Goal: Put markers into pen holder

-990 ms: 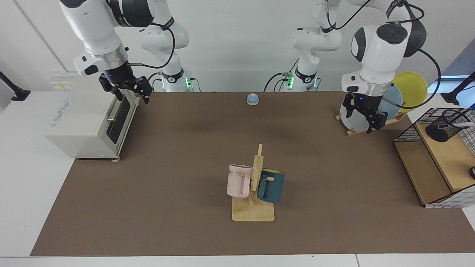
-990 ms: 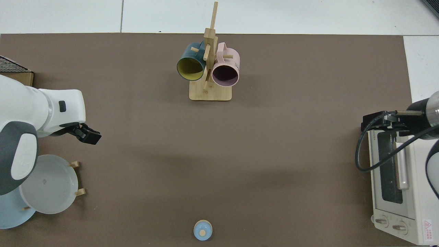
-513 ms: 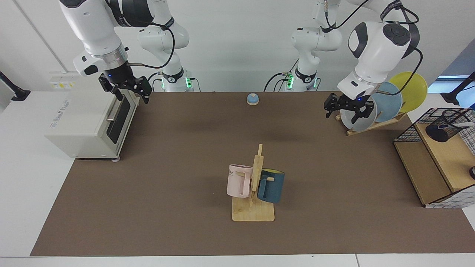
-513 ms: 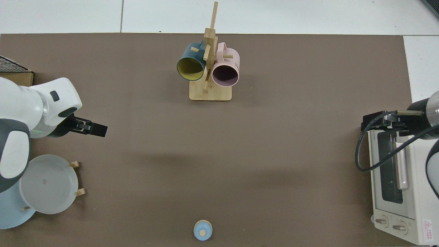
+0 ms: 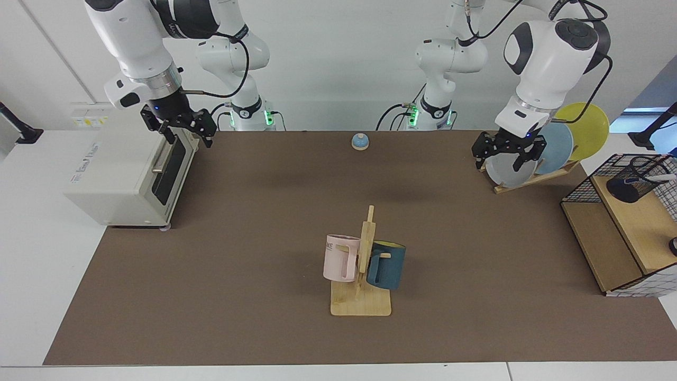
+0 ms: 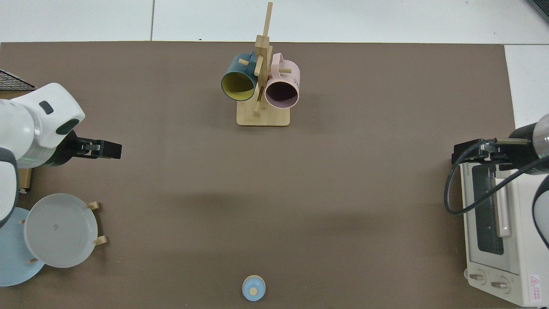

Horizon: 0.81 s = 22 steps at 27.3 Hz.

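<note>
One marker [image 5: 665,177] lies with its white barrel sticking out of the pen holder [image 5: 634,182], a black mesh cup resting tipped on the wooden top shelf of a wire-grid basket [image 5: 616,233] at the table's edge, on the left arm's side. Nothing grips either of them.

The left gripper [image 5: 508,159] hangs above the brown mat [image 5: 254,238], just in front of a wooden plate rack [image 5: 529,179] holding a pale grey, a blue and a yellow plate. Its fingers stand apart with nothing between them; seen from above, the left gripper [image 6: 107,150] points out over bare mat, well apart from the basket.

The right gripper [image 5: 182,132] waits above the front corner of a white toaster oven [image 5: 121,169] at the opposite end of the table, its fingers spread and empty.

Near the middle of the mat stands a wooden mug tree [image 5: 362,275] with a pink mug [image 5: 340,257] and a dark teal mug [image 5: 386,264] hung on its pegs. A small blue knob-like object [image 5: 359,141] sits on the mat's far edge, between the two arm bases. The mat covers most of a white table [image 5: 31,275], and a plain white wall runs behind the arms.
</note>
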{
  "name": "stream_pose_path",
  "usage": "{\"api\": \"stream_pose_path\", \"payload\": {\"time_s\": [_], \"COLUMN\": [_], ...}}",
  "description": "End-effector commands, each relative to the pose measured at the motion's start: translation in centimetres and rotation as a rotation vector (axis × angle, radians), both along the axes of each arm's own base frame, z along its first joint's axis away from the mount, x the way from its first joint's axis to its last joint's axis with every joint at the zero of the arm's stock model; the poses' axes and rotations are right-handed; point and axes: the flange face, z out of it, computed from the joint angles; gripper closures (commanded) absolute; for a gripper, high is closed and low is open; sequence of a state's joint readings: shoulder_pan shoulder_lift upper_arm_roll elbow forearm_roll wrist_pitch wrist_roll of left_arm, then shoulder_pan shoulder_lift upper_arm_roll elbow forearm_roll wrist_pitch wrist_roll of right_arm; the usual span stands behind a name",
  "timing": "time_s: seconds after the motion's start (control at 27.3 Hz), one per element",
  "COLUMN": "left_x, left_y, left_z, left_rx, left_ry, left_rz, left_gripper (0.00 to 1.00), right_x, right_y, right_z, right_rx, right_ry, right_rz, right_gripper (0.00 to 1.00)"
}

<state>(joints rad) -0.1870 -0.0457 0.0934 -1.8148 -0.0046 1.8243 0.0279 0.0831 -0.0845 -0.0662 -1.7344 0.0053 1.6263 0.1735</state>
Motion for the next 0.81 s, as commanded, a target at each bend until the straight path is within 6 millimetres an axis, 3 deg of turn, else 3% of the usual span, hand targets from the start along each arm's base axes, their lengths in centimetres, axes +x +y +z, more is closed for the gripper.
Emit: {"api": "stream_pose_path", "payload": {"time_s": [0.0, 0.11, 0.29, 0.77], "left_x": [-0.8, -0.7, -0.9, -2.3], "left_y": [1.8, 3.6, 3.2, 4.1], "left_z": [3.4, 4.1, 6.1, 5.7], "left_rx": [0.014, 0.016, 0.02, 0.028], "left_ry": [-0.015, -0.027, -0.046, 0.024], "left_rz": [0.047, 0.071, 0.067, 0.057], "left_gripper": [0.0, 0.0, 0.0, 0.0], "right_x": [-0.2, -0.2, -0.2, -0.2], "right_y": [-0.4, -0.5, -0.5, -0.4], "right_z": [0.2, 0.2, 0.2, 0.2], "right_rx": [0.002, 0.002, 0.002, 0.002], "right_ry": [-0.004, -0.004, -0.004, -0.005], "right_rz": [0.009, 0.009, 0.008, 0.009], "right_gripper": [0.0, 0.0, 0.0, 0.0]}}
